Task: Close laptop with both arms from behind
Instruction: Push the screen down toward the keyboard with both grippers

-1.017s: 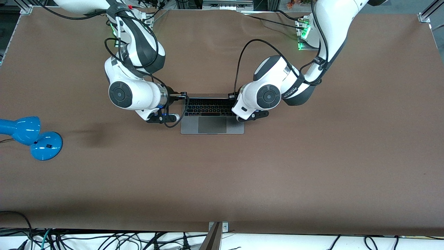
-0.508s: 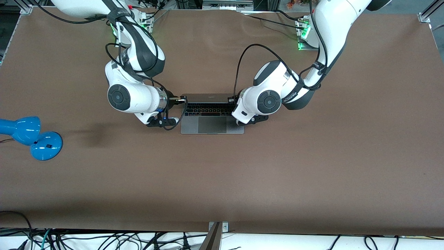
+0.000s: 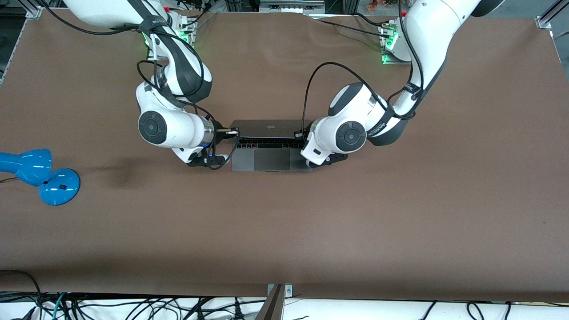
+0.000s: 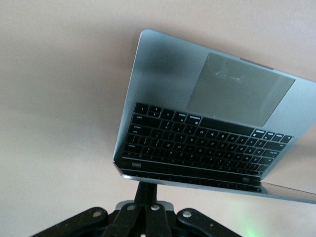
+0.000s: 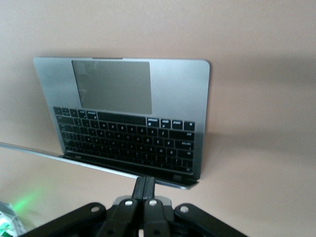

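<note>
MacBook laptop (image 3: 271, 153): mid-surface, toward the base-side edge; long axis parallel to that edge, trackpad toward the camera-side edge, lid tilted partway down. Right pincer (image 5: 144, 190) and left pincer (image 4: 146, 190): both clenched, pressing the lid's back at either end, apparently for even closing.

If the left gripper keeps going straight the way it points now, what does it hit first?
Most likely the laptop lid: the left gripper, fingers together, sits right at the lid's edge above the keyboard. Depth is hard to judge, so contact may already exist.
</note>
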Robot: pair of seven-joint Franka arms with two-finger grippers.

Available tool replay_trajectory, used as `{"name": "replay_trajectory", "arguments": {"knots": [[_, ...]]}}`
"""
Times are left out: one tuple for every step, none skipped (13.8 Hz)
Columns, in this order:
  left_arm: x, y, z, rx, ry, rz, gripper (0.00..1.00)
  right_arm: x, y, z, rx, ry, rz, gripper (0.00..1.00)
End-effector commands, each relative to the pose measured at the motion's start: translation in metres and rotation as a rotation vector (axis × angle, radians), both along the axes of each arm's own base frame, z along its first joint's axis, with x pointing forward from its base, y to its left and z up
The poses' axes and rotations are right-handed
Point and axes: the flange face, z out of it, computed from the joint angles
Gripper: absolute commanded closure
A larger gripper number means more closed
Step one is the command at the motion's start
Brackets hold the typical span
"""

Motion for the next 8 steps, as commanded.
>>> {"name": "replay_trajectory", "arguments": {"knots": [[0.011,0.001,-0.007,0.023,-0.050,-0.023,1.00,0.003,-0.005,-0.021,-0.026,-0.015,0.062,1.00],[0.012,0.001,-0.014,0.027,-0.054,-0.024,1.00,0.003,-0.004,-0.026,-0.030,-0.018,0.068,1.00],[0.015,0.002,-0.017,0.021,-0.063,-0.014,1.00,0.005,-0.004,-0.028,-0.033,-0.031,0.070,1.00],[0.017,0.003,-0.024,0.022,-0.068,-0.010,1.00,0.006,-0.004,-0.031,-0.036,-0.044,0.074,1.00],[0.019,0.003,-0.026,0.018,-0.073,-0.006,1.00,0.008,-0.004,-0.032,-0.041,-0.056,0.078,1.00],[0.020,0.003,-0.029,0.013,-0.078,-0.006,1.00,0.008,-0.002,-0.033,-0.044,-0.062,0.084,1.00],[0.021,0.003,-0.031,0.008,-0.081,-0.012,1.00,0.008,-0.002,-0.039,-0.044,-0.059,0.084,1.00],[0.022,0.003,-0.034,0.003,-0.085,-0.012,1.00,0.009,-0.001,-0.042,-0.040,-0.063,0.081,1.00]]}}
